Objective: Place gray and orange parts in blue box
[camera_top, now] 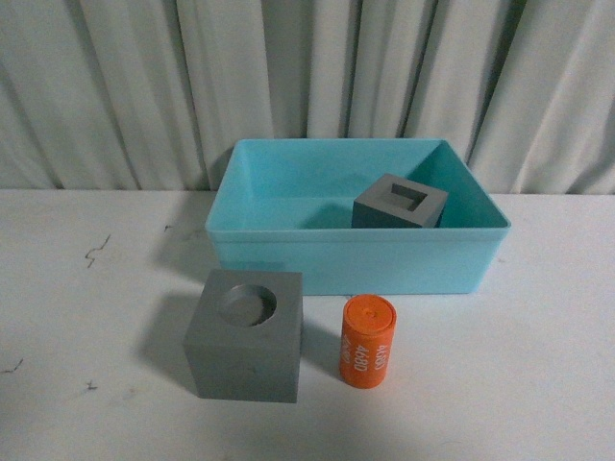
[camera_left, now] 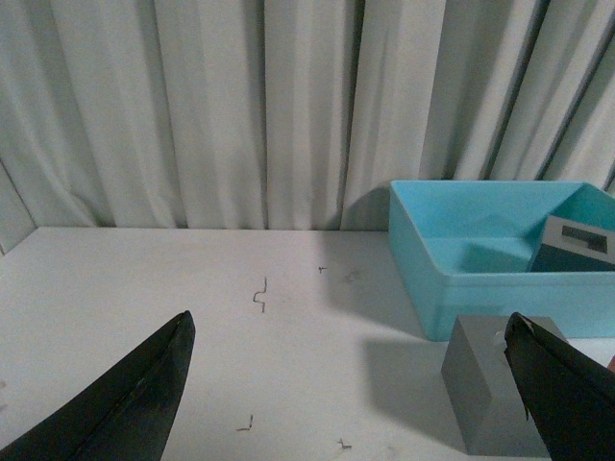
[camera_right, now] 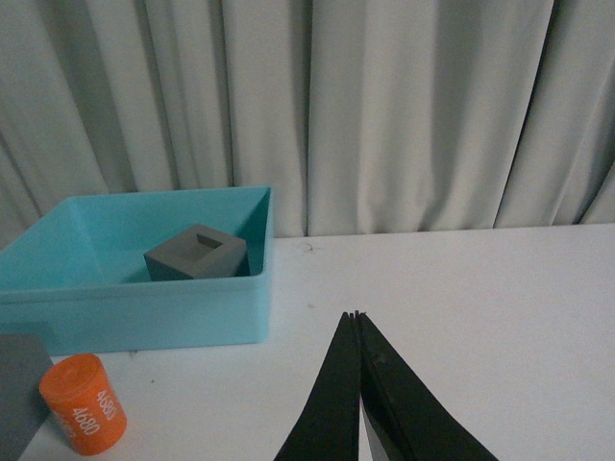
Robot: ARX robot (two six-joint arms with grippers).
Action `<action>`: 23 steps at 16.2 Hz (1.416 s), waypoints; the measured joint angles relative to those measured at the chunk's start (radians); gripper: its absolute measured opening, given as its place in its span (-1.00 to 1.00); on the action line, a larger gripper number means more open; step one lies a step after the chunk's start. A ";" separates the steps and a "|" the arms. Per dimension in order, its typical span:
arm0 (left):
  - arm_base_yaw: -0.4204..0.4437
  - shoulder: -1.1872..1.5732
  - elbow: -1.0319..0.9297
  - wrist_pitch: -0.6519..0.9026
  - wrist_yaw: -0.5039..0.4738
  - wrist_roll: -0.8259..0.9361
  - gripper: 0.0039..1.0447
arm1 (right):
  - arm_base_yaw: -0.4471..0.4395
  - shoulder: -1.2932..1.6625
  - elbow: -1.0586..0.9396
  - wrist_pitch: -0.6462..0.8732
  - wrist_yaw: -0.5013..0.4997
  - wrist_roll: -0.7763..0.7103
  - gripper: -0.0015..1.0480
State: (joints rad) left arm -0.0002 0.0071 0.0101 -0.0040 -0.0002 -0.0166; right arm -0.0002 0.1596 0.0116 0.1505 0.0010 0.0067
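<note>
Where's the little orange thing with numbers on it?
In the front view, the orange cylinder stands upright on the table, just right of the gray cube with the round recess and in front of the blue box, outside it.

Of the robot's body, only the finger ends appear, in the two wrist views. The left gripper (camera_left: pixel 348 320) has two matte black fingers (camera_left: pixel 125 403) that are broad at the base and narrow along a gentle curve to blunt, rounded tips. Their surface is smooth, with a faint sheen along the upper edge. The right gripper (camera_right: pixel 356 317) has the same black finish, and its fingers (camera_right: pixel 413 413) are long, slim wedges ending in fine points, with a thin pale sliver between them lower down.
</note>
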 joint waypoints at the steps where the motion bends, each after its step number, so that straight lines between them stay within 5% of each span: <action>1: 0.000 0.000 0.000 0.000 -0.001 0.000 0.88 | 0.000 -0.094 0.000 -0.138 -0.001 0.000 -0.96; 6: 0.000 0.000 0.000 0.000 0.000 0.000 0.88 | 0.000 -0.157 0.000 -0.154 0.000 -0.002 -0.86; 7: 0.000 0.000 0.000 0.000 0.000 0.000 0.88 | 0.000 -0.156 0.000 -0.154 0.000 -0.002 -0.41; 11: 0.000 0.006 0.006 -0.032 0.000 -0.010 0.88 | 0.000 -0.156 0.000 -0.154 0.000 -0.002 0.53; 12: -0.034 0.185 0.118 -0.259 -0.030 -0.108 0.88 | 0.000 -0.156 0.000 -0.154 0.000 -0.002 0.77; 14: -0.245 0.814 0.334 0.009 -0.049 -0.267 0.88 | 0.000 -0.156 0.000 -0.154 0.000 -0.001 0.87; 16: -0.320 1.040 0.381 0.131 -0.048 -0.267 0.88 | 0.000 -0.156 0.000 -0.154 0.000 -0.001 0.87; 23: -0.416 1.482 0.498 0.333 -0.020 -0.223 0.88 | 0.000 -0.156 0.000 -0.154 0.000 -0.001 0.87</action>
State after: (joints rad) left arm -0.4164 1.4895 0.5079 0.3294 -0.0204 -0.2398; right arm -0.0002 0.0032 0.0116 -0.0040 0.0006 0.0059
